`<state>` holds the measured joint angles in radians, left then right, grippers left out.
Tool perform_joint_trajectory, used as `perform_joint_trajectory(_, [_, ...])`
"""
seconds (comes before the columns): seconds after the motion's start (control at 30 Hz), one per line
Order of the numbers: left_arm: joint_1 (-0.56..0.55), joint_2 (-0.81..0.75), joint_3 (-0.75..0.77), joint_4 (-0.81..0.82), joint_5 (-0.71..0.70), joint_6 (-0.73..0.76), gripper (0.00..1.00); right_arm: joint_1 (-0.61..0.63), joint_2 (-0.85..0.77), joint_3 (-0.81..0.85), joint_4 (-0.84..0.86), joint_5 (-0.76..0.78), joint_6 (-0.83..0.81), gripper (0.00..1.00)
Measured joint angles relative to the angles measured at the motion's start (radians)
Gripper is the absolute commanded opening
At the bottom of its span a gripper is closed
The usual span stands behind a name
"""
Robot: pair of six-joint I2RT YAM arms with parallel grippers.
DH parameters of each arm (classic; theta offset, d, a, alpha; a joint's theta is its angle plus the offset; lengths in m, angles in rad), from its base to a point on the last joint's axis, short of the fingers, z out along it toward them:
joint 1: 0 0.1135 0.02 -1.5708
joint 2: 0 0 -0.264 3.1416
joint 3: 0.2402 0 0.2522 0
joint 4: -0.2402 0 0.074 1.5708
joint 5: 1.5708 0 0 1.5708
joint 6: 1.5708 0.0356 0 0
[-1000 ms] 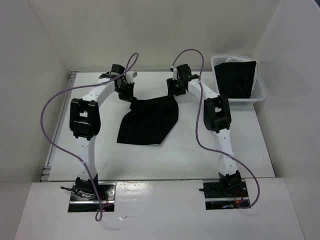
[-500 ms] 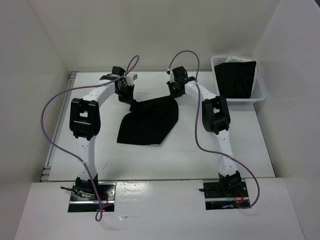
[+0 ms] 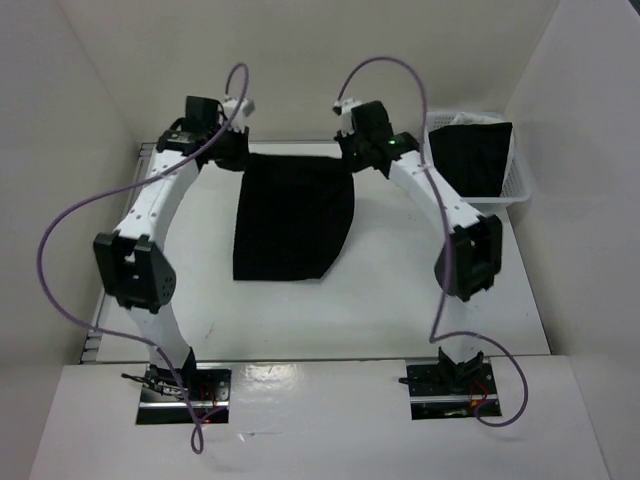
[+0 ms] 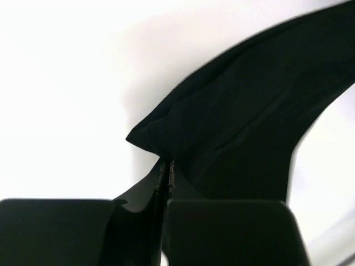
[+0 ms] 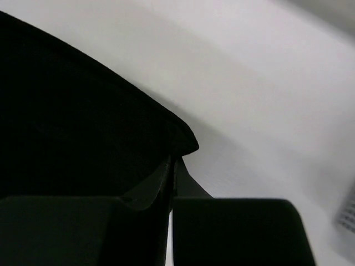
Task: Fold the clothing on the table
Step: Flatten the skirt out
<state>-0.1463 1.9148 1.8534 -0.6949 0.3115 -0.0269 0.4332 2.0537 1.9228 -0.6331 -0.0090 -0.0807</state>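
The clothing point(image 3: 293, 215) is a plain black garment, stretched flat and lifted at its far edge over the table point(image 3: 330, 310). My left gripper point(image 3: 236, 152) is shut on its far left corner. My right gripper point(image 3: 349, 154) is shut on its far right corner. In the left wrist view the jaws point(image 4: 166, 166) pinch a fold of the black fabric point(image 4: 244, 111), which runs off to the right. The right wrist view shows the jaws point(image 5: 173, 160) closed on the corner of the cloth point(image 5: 77, 122), which spreads to the left.
A white mesh basket point(image 3: 520, 185) holding a black cloth point(image 3: 470, 155) stands at the far right, close to the right arm. White wall panels enclose the table on three sides. A metal rail point(image 3: 115, 270) runs along the left edge.
The right gripper has shut on the garment's far right corner. Both arms have risen well above the table, pulling the crumpled garment out into a flat, wider shape.
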Motion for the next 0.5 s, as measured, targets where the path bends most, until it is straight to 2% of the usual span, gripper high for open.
perform_joint_trajectory(0.1, [0.001, -0.201, -0.02, 0.062, -0.015, 0.001, 0.0, 0.029, -0.212, 0.002, 0.006, 0.037, -0.017, 0.0])
perform_joint_trajectory(0.23, [0.0, -0.454, -0.107, 0.154, -0.006, 0.008, 0.0, 0.073, -0.412, -0.008, 0.016, 0.059, -0.027, 0.0])
perform_joint_trajectory(0.37, [-0.004, -0.599, -0.237, 0.196, 0.019, 0.035, 0.0, 0.098, -0.516, -0.074, 0.012, 0.059, -0.05, 0.0])
perform_joint_trajectory(0.5, [-0.005, -0.672, -0.372, 0.189, 0.047, 0.072, 0.0, 0.119, -0.546, -0.144, -0.02, 0.042, -0.078, 0.0])
